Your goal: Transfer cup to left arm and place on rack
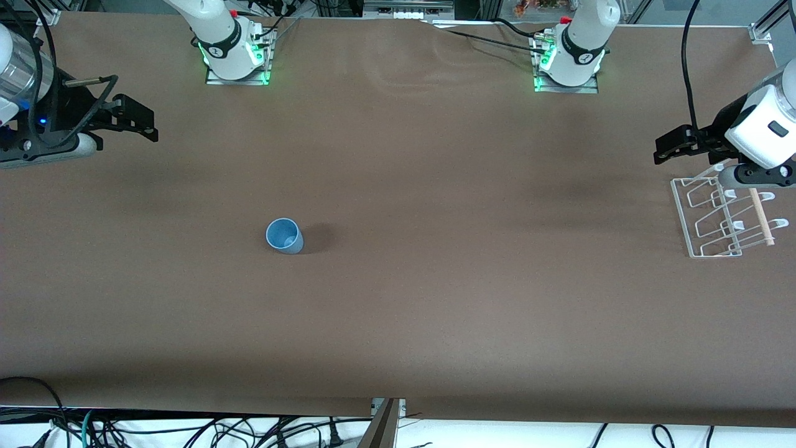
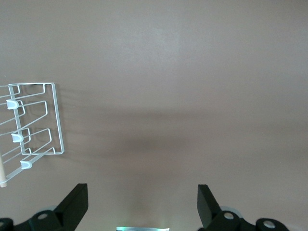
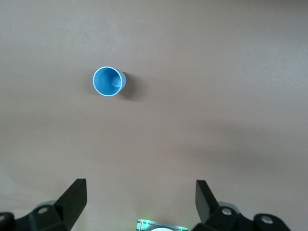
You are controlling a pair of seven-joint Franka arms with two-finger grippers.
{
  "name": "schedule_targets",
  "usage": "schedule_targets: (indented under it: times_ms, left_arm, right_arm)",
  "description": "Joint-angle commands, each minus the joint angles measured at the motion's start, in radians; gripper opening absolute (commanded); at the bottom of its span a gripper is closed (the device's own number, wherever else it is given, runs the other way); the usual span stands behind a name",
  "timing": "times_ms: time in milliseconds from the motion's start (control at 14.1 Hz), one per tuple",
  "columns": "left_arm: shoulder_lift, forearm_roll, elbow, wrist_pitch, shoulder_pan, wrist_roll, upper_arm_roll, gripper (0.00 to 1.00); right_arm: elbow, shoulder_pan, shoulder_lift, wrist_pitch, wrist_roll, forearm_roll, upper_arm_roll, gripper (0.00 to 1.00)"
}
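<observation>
Spreading under everything is the wide brown cloth-covered table, with both arm bases bolted along its edge farthest from the front camera. Next in size, the large white jointed left arm hangs raised at its own end of the table, and its black two-finger left gripper hovers over bare cloth just beside the rack with its fingers spread wide and nothing between them. Matching it, the white jointed right arm is raised at its own end, where the black two-finger right gripper hangs over bare table, its fingers likewise wide apart and empty. Smaller, the white wire drying rack with white-tipped pegs and one light wooden dowel sits on the table beneath the left arm's wrist. Smallest, the light-blue handleless plastic cup stands upright, mouth up, toward the right arm's end, nearer the front camera than either gripper and well apart from the rack.
</observation>
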Motion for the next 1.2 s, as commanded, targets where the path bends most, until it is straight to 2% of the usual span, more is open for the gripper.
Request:
schedule_targets:
  times_ms: [0, 495, 1132]
  left_arm:
    - [0.02, -0.017, 0.037, -0.008, 0.005, 0.003, 0.004, 1.0]
    - [0.021, -0.016, 0.037, -0.008, 0.003, 0.003, 0.004, 1.0]
    - [0.021, -0.02, 0.037, -0.01, 0.005, 0.005, 0.004, 1.0]
  right_arm:
    - [-0.027, -0.009, -0.026, -0.001, 0.007, -0.031, 0.016, 1.0]
    - [-0.03, -0.004, -0.03, -0.036, -0.008, -0.046, 0.016, 1.0]
    - [-0.03, -0.003, -0.03, 0.011, -0.02, -0.052, 0.05, 1.0]
